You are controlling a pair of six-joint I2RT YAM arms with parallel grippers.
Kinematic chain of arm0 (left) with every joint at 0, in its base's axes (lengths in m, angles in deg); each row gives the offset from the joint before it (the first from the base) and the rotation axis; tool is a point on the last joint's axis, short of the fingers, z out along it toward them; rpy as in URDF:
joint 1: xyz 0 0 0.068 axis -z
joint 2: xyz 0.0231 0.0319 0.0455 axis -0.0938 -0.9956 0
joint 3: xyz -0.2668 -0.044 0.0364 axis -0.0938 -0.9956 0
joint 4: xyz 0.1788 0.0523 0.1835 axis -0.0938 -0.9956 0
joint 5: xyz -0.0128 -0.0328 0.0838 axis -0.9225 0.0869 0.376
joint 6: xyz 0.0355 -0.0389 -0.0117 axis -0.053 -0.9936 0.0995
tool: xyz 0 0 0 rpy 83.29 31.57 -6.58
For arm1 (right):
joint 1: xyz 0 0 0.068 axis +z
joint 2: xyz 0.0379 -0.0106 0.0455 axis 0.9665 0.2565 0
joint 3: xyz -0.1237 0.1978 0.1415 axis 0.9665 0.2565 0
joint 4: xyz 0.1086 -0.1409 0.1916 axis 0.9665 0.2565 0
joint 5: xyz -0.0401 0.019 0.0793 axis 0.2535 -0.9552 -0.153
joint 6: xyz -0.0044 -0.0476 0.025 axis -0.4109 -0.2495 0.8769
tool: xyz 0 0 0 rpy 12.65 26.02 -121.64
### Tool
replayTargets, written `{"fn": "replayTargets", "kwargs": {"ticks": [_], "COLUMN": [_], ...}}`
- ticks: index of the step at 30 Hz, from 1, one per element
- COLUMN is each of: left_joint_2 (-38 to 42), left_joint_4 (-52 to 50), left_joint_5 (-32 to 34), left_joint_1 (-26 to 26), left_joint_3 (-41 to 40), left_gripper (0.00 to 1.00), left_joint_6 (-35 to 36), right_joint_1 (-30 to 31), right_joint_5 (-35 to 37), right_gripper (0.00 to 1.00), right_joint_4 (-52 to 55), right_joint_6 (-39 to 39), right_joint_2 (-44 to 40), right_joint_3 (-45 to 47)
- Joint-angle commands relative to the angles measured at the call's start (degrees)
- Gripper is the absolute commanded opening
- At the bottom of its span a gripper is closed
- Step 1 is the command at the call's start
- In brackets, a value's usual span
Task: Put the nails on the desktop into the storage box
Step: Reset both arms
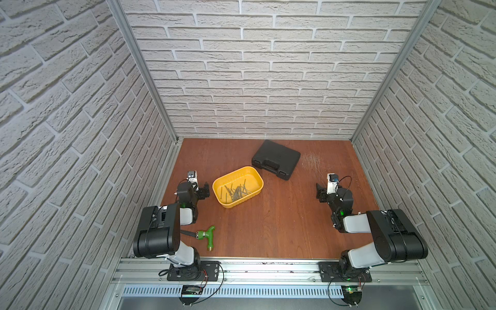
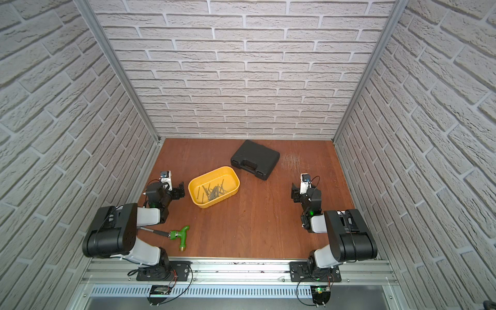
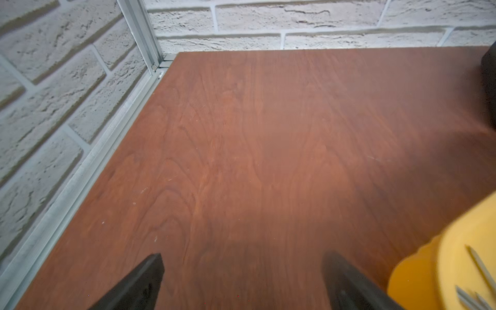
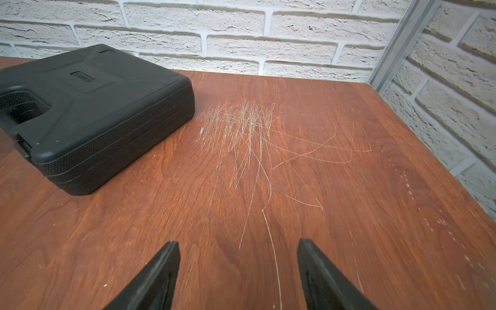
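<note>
The yellow storage box point(image 1: 257, 178) point(image 2: 234, 177) stands left of the middle of the reddish-brown desktop point(image 1: 281, 220) point(image 2: 255, 220). Several thin grey nails point(image 1: 236, 192) point(image 2: 213, 192) lie heaped inside it; I see none loose on the wood. My left gripper point(image 1: 206, 191) point(image 2: 180, 191) hovers just left of the box, open and empty. The left wrist view shows its gripper point(image 3: 243, 259) over bare wood, with the box point(image 3: 418, 271) and some nails point(image 3: 483, 268) at the edge. My right gripper point(image 1: 320, 192) point(image 2: 294, 192) point(image 4: 238, 245) is far right of the box, open and empty.
A closed black case with a handle point(image 1: 276, 159) point(image 2: 255, 159) point(image 4: 91, 112) lies behind the box. Pale scratches point(image 1: 311, 161) point(image 4: 241, 128) mark the wood beside it. A green T-handled tool point(image 1: 206, 236) point(image 2: 179, 236) lies front left near the left arm. Brick-pattern walls enclose three sides.
</note>
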Motion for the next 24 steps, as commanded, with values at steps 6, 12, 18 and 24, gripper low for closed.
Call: {"fn": "replayTargets", "kwargs": {"ticks": [6,12,18,24], "left_joint_2": [-0.69,-0.67,-0.72,-0.67], "left_joint_4": [1.77,1.88,1.90,1.98], "left_joint_5": [0.67,1.16,1.34,1.34], "left_joint_1": [0.85,1.14,1.27,1.24], "left_joint_3": [2.66,2.63,2.58,2.62], "left_gripper": [0.98,0.98,0.98,0.98], "left_joint_6": [1.41,1.56,1.65,1.66], "right_joint_1": [0.16,-0.14,-0.14,-0.10], "right_joint_5": [1.64,1.73,1.73,1.68], "right_gripper": [0.75,0.99,1.00,1.00], "right_joint_4": [9.62,9.71,9.41,9.36], "right_joint_6": [0.01,0.31,0.29,0.26], "right_joint_2": [1.12,1.05,0.86,0.86], "right_joint_3": [-9.12,-9.09,-8.81,-8.85]}}
